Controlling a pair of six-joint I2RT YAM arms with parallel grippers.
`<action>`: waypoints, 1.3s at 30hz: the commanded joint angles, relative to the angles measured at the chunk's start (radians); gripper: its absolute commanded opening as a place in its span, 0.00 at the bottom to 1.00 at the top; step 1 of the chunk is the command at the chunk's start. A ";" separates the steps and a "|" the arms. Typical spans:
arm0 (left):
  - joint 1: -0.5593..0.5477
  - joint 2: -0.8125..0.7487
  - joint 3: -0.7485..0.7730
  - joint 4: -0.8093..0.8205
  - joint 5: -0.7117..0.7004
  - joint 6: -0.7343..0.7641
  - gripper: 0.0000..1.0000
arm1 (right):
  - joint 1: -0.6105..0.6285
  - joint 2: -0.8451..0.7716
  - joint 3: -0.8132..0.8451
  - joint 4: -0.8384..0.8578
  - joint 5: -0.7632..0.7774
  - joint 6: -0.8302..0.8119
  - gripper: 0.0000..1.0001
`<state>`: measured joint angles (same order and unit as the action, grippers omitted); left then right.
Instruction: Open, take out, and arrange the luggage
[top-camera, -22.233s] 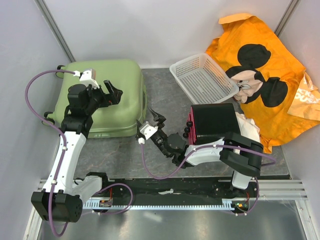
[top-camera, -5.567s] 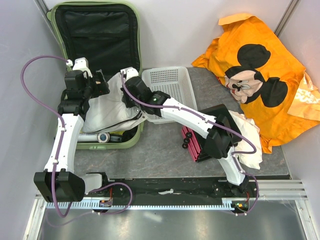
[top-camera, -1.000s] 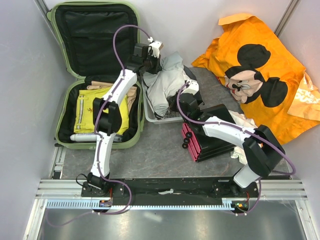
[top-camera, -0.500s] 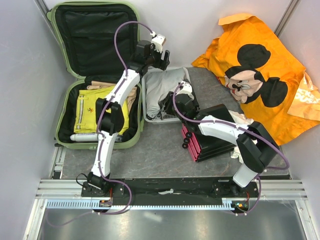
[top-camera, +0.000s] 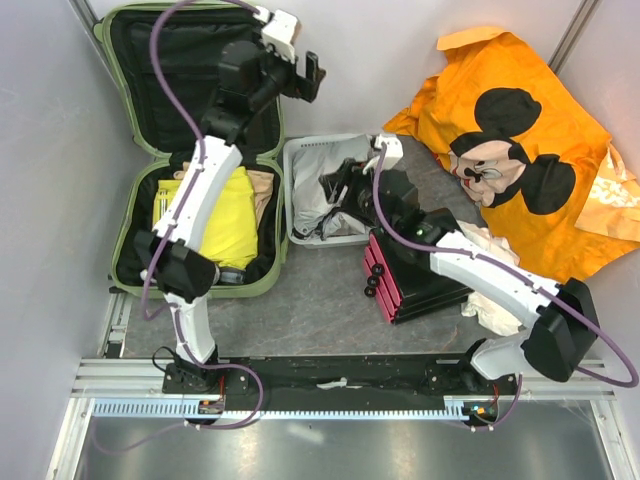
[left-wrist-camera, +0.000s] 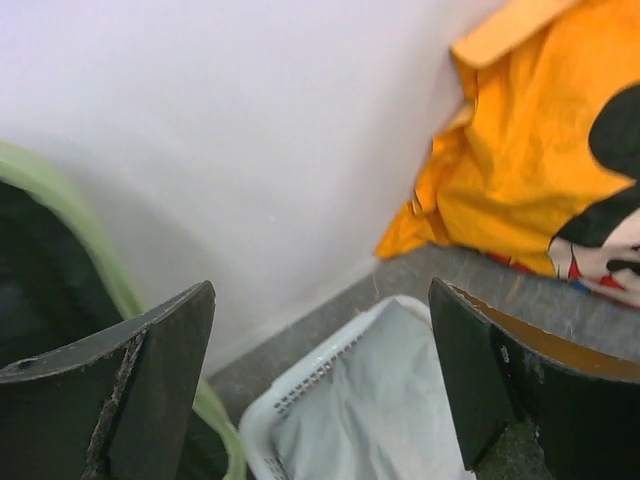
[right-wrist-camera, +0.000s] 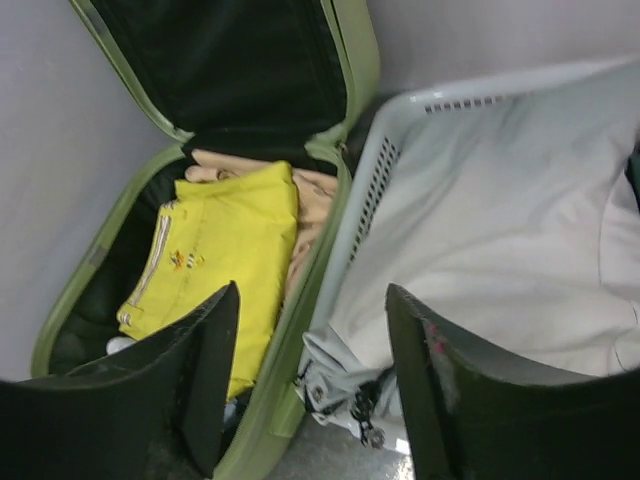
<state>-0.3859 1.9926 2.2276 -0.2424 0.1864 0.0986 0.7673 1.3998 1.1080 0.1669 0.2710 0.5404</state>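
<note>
Your luggage (right-wrist-camera: 357, 60) lies open at the left rear, lid against the wall, with a yellow garment (right-wrist-camera: 215, 260) and a beige one (right-wrist-camera: 315, 195) inside. The basket (top-camera: 300, 150) just beside it holds a grey garment (right-wrist-camera: 500, 230). The left gripper (left-wrist-camera: 320, 290) is high by the lid, jaws wide and empty. The right gripper (right-wrist-camera: 310, 290) hovers at the basket, jaws apart and empty.

left hand (left-wrist-camera: 320, 300) raised high, jaws spread wide; right hand (right-wrist-camera: 310, 295) lower, jaws parted, both empty.

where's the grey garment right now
In the top view the grey garment lies in the white basket at mid-table, just right of the open green suitcase and behind the black drawer box.
</note>
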 joint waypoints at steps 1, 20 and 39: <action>0.048 -0.101 -0.060 -0.039 -0.073 -0.039 0.94 | -0.057 0.095 0.162 -0.119 -0.077 -0.094 0.61; 0.375 -0.682 -0.885 -0.161 0.110 -0.326 0.94 | -0.112 0.639 0.542 -0.742 -0.293 -0.229 0.43; 0.449 -0.791 -1.134 -0.084 0.007 -0.293 0.94 | -0.103 0.535 0.746 -0.810 -0.223 -0.289 0.75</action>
<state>0.0563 1.2316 1.1023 -0.3824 0.2100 -0.1822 0.6533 2.0857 1.7451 -0.5949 0.0864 0.2737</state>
